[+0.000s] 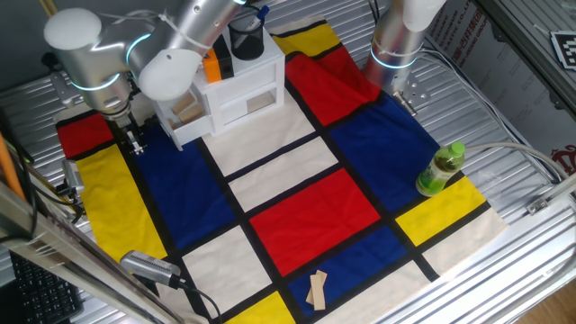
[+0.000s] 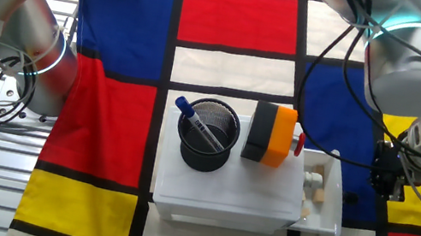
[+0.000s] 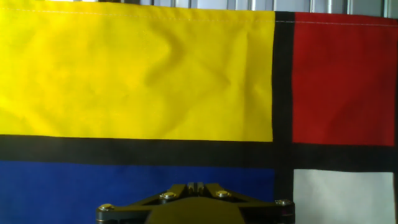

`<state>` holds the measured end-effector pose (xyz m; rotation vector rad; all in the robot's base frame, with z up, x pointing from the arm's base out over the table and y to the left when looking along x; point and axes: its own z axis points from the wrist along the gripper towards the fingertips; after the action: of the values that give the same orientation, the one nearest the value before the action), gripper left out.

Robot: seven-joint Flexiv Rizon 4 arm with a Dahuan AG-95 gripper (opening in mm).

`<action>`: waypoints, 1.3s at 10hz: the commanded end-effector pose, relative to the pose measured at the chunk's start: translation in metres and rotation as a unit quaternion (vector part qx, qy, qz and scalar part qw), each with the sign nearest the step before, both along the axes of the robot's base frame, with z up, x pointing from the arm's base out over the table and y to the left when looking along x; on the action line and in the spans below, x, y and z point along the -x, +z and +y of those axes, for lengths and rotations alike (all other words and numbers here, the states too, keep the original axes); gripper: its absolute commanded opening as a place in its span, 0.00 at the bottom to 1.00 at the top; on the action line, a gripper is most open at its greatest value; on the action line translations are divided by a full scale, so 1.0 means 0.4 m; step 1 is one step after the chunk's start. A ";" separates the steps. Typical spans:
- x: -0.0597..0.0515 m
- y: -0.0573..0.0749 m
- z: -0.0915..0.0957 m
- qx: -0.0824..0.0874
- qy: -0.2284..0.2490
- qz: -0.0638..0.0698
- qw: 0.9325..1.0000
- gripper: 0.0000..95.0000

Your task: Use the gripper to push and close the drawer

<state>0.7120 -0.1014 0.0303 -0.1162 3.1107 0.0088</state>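
Your tool (image 1: 135, 144) hangs with its fingers together, holding nothing, just beside the open drawer (image 2: 323, 199) near the worktop's (image 1: 504, 117) corner. You have one white cabinet (image 2: 228, 192), one mesh pen cup (image 2: 208, 135), one green bottle (image 1: 441, 169) and two wooden blocks (image 1: 317, 289) by the opposite edge.

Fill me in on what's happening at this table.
A robot arm is set to push a small white drawer shut. The drawer sticks out of the side of the white cabinet, with tan wooden pieces inside. The black gripper hangs just beyond the drawer's open end, over the colored cloth, not touching it. The hand view shows only cloth, so the drawer is not yet closed.
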 end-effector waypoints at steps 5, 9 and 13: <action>0.000 -0.001 -0.002 0.003 -0.004 -0.001 1.000 0.00; 0.000 -0.001 -0.002 0.016 -0.023 -0.008 1.000 0.00; 0.000 -0.001 -0.002 0.030 -0.078 -0.007 0.996 0.00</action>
<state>0.7124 -0.1017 0.0294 0.1068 3.0944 -0.0873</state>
